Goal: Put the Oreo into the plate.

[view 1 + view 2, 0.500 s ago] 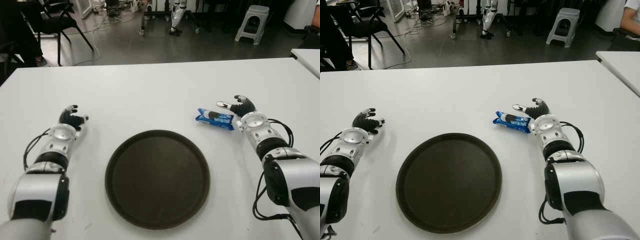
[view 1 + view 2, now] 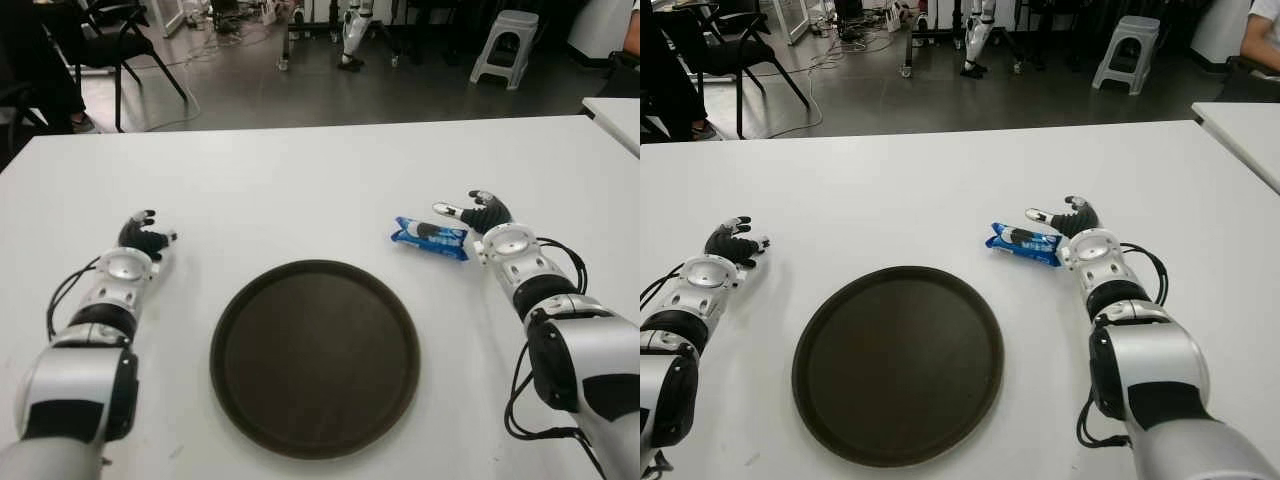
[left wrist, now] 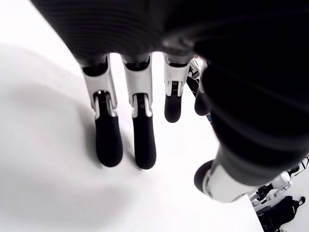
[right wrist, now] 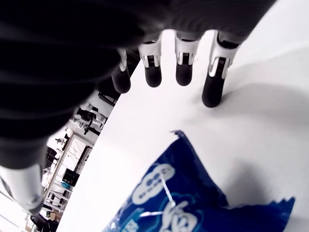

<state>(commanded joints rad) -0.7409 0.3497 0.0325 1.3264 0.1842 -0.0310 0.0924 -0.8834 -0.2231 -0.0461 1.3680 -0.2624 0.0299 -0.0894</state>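
Observation:
A blue Oreo packet (image 2: 430, 238) lies flat on the white table (image 2: 300, 190), just beyond the right rim of the round dark plate (image 2: 314, 357). My right hand (image 2: 478, 214) sits right beside the packet's right end, fingers spread, holding nothing. In the right wrist view the Oreo packet (image 4: 183, 203) lies under the open palm, apart from the fingers (image 4: 212, 92). My left hand (image 2: 140, 236) shows at the table's left, left of the plate, with its fingers (image 3: 108, 140) extended and nothing in them.
Beyond the table's far edge stand a black chair (image 2: 120, 50) and a grey stool (image 2: 505, 45) on the floor. A second white table corner (image 2: 615, 115) shows at the far right.

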